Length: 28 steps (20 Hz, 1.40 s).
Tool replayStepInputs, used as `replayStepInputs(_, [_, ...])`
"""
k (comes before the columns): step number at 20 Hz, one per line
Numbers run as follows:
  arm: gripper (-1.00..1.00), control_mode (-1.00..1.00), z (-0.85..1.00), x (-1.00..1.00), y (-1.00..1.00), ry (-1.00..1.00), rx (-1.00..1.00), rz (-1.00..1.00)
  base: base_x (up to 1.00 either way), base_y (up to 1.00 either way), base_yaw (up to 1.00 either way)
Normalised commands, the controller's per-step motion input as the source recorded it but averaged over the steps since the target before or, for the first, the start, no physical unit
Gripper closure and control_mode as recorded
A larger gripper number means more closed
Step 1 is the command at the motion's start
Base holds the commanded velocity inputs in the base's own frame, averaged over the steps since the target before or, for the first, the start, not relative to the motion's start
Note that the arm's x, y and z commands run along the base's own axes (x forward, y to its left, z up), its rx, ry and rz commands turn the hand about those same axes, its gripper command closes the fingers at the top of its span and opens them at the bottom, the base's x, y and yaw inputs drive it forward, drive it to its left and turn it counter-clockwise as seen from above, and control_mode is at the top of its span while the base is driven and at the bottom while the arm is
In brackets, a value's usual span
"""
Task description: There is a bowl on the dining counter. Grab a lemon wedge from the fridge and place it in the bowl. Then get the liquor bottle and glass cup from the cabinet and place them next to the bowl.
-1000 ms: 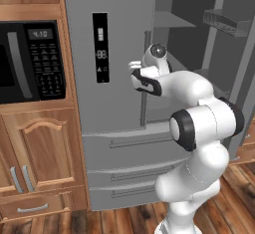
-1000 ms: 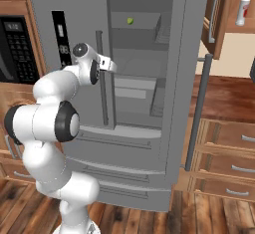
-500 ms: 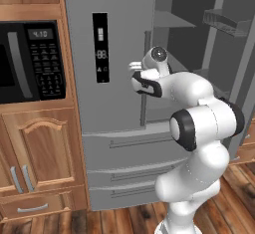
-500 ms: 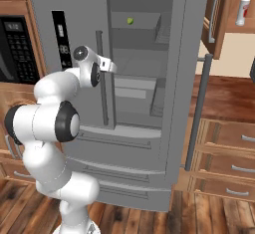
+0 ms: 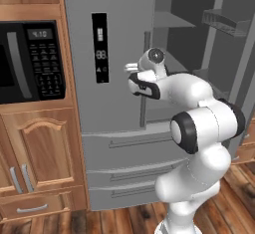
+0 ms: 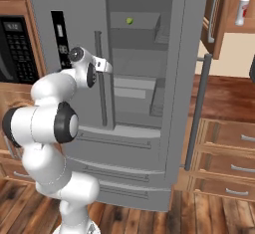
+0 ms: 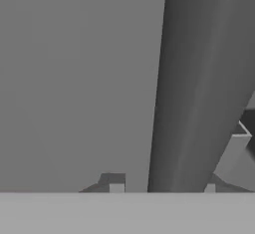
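One fridge (image 6: 149, 78) door open, lemon wedge (image 6: 129, 21) on upper shelf inside. Hand (image 7: 162, 185) straddles left door's bar handle (image 7: 199, 88), fingers either side; clamped or not, cannot tell.

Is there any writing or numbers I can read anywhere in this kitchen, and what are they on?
Microwave clock: pale digits, reading 4:10.
Microwave keypad buttons: too small to read.
Fridge display panel: pale digits and icons, too blurred to read.
Liquor bottle red label: no letters legible.
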Motion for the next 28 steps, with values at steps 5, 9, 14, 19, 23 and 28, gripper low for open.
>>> replayStepInputs(5, [1.0,-1.0,0.0,-0.7,0.91,-0.01,0.0,0.1,0.0,0.0,0.0])
replayStepInputs(9, [1.0,-1.0,0.0,-0.98,0.99,-0.03,0.0,0.14,0.0,0.0,0.0])
replayStepInputs(14, [1.0,-1.0,0.0,-1.0,1.0,-0.04,0.0,0.15,0.0,0.0,0.0])
replayStepInputs(19, [1.0,-1.0,0.06,-1.0,1.0,-0.02,0.0,0.13,0.0,0.0,0.0])
replayStepInputs(23, [1.0,-1.0,0.12,-0.94,1.0,0.0,0.0,0.09,0.0,0.0,0.0])
replayStepInputs(28, [1.0,-1.0,0.16,-0.85,1.0,0.0,0.0,0.06,0.0,0.0,0.0])
